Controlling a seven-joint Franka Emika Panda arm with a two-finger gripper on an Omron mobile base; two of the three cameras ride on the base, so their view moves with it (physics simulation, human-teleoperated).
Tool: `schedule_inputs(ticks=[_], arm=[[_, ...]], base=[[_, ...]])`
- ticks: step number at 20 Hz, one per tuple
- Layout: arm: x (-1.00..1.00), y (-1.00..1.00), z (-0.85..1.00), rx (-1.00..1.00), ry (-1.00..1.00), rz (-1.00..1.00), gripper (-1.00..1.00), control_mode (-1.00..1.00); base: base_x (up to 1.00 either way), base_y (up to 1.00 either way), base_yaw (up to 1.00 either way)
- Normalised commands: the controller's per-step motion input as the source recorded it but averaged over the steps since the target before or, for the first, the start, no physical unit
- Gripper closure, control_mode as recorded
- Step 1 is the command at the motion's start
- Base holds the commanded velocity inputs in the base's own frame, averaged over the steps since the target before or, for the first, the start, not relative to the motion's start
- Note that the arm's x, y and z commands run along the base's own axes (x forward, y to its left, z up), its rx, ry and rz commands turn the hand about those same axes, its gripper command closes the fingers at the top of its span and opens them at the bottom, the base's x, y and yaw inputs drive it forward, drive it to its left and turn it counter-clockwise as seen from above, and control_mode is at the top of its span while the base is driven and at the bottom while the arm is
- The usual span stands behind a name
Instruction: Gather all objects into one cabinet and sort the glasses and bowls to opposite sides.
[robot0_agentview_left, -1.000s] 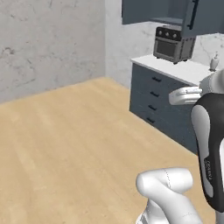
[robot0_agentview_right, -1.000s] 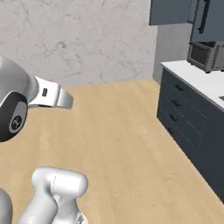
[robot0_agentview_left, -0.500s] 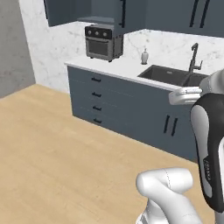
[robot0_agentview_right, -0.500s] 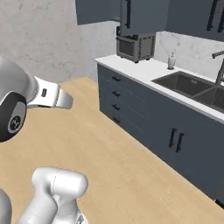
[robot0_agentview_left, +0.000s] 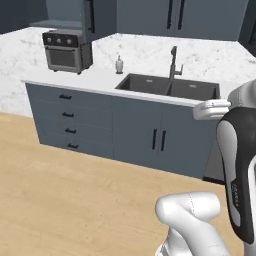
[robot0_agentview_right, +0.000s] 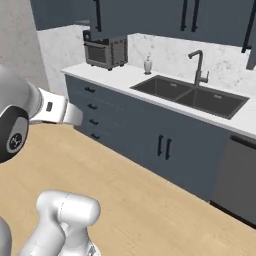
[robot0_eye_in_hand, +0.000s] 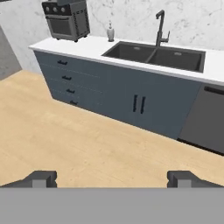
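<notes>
Wide apart and empty, the gripper faces a run of slate-blue base units across wooden floor. On the white counter sit a toaster oven, a soap bottle and a double sink with its tap. Wall cabinets hang above, doors closed; no cups or bowl can be seen.

Wall cabinets cut off at top edge, dishwasher cropped at right

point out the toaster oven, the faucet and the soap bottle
toaster oven (robot0_agentview_left: 64, 52), left base view, front door
faucet (robot0_agentview_right: 199, 64), right base view, upright neck
soap bottle (robot0_eye_in_hand: 110, 33), hand view, body
</notes>
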Motion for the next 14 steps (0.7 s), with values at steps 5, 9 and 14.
schedule_inputs(ticks=[5, 9, 14], arm=[[0.0, 0.0, 0.0, 0.0, 0.0, 0.0, -1.0, 1.0], [0.0, 0.0, 0.0, 0.0, 0.0, 0.0, -1.0, 1.0], [0.0, 0.0, 0.0, 0.0, 0.0, 0.0, -1.0, 1.0]], base=[[0.0, -0.22, -0.22], [0.01, -0.12, -0.38], [0.07, 0.14, -0.22]])
